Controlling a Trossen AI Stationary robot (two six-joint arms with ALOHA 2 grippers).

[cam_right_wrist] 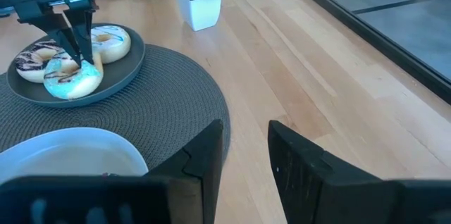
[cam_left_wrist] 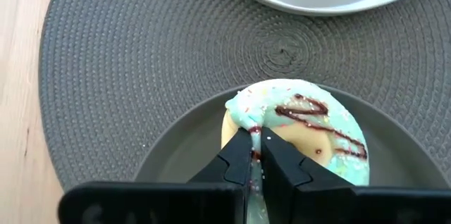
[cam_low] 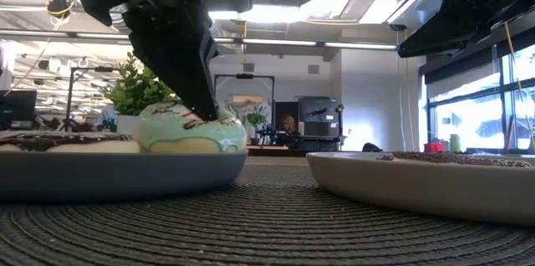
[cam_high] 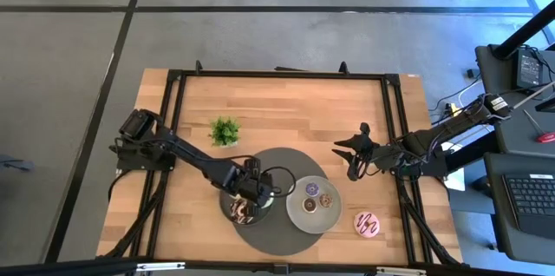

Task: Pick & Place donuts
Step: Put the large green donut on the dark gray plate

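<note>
Pale green iced donut with dark drizzle [cam_left_wrist: 310,132] sits on the dark grey round plate [cam_right_wrist: 120,69], on the woven grey round mat [cam_high: 286,159] near the table's front edge. Left gripper [cam_left_wrist: 256,155] is down on it, fingers clenched through the donut's hole rim. 2 more donuts share that plate: white iced [cam_right_wrist: 109,41] and chocolate-drizzled [cam_right_wrist: 32,60]. Light grey plate [cam_high: 299,215] beside it holds 3 tiny rings. Pink donut [cam_high: 367,223] lies on bare wood toward the front right corner. Right gripper [cam_right_wrist: 245,155] hovers near the right edge, fingers released.

Even bright light on my table, soft shadows only. Low view: ceiling strips and window at right of frame glare; my left gripper [cam_low: 196,90] backlit, near-black; mat [cam_low: 267,224] blurred at bottom of frame.
</note>
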